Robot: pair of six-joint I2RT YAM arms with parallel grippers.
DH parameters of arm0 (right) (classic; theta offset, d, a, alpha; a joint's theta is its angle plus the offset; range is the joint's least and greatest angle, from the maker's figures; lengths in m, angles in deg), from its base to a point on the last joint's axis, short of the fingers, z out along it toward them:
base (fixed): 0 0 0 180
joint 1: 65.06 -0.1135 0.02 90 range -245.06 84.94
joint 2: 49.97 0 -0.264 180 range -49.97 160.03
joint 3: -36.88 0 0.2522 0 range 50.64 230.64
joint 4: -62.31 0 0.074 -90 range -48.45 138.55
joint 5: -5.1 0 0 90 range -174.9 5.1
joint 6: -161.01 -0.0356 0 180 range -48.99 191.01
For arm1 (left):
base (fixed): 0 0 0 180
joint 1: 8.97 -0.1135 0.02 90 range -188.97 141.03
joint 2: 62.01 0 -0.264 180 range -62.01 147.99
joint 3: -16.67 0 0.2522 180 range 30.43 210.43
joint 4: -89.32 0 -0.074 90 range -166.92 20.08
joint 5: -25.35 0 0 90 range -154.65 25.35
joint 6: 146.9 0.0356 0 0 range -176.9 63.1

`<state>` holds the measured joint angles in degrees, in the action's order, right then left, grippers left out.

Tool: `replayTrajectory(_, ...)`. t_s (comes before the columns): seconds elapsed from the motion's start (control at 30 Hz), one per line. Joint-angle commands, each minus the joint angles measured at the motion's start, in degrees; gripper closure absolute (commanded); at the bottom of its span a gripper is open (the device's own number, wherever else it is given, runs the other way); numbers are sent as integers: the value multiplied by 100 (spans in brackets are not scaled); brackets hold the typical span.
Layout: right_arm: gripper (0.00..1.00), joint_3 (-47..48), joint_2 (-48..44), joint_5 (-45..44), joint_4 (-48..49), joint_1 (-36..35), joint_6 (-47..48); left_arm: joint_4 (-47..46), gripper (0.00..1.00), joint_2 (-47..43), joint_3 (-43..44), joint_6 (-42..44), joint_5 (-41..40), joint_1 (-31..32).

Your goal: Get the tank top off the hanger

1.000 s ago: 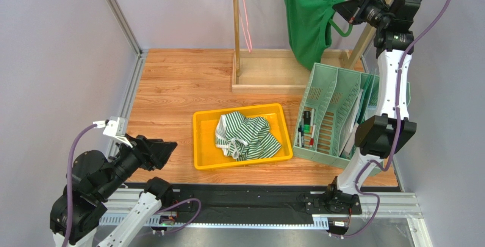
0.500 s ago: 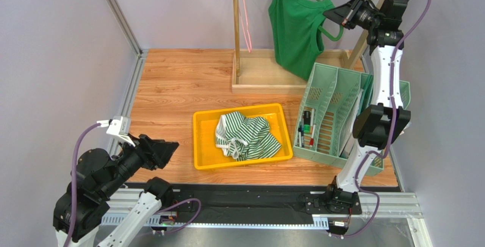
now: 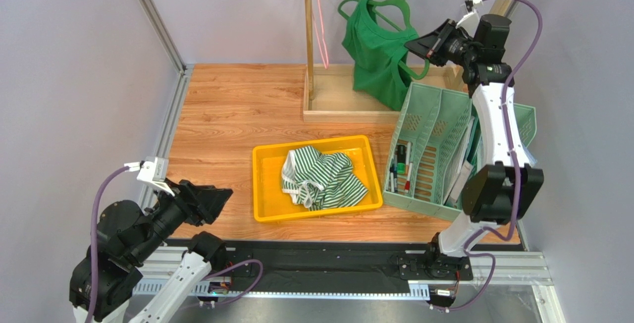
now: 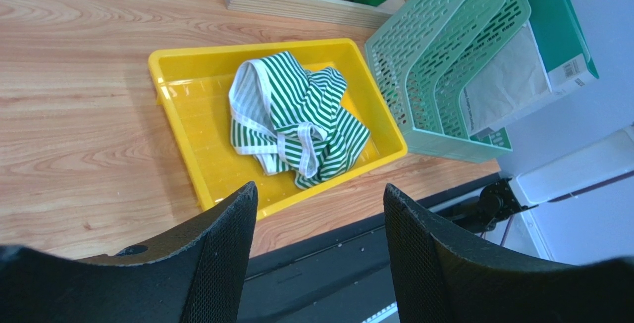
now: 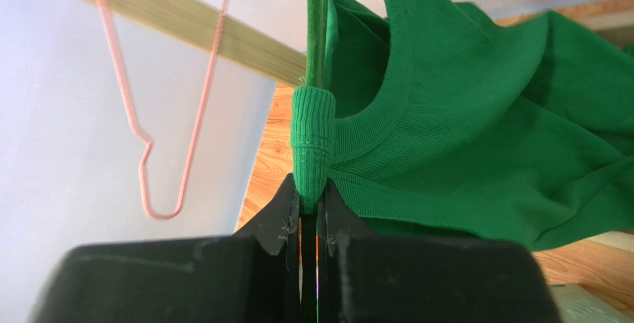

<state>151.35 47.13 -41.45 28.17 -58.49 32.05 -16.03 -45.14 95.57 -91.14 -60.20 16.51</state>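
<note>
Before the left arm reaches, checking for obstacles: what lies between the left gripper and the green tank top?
The yellow tray with a striped garment, then the wooden rack base before the tank top; the top view shows it.

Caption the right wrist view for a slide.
Right gripper shut on the green tank top at its strap, green hanger above, pink hanger behind.
</note>
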Motion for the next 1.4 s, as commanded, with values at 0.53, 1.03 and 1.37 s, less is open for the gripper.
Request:
replayTrajectory(0.53,100,-1010,-3566,-2859,-888,-1597,898,-164,32,-201,-159,-100,-120,10)
replayTrajectory(1.03,100,169,-4208,-2138,-1319,-1597,1154,-437,32,-280,-529,-188,-102,10)
replayTrajectory(1.37,100,-253,-4664,-1550,-1178,-1606,978,-463,32,-332,-608,-215,-58,10)
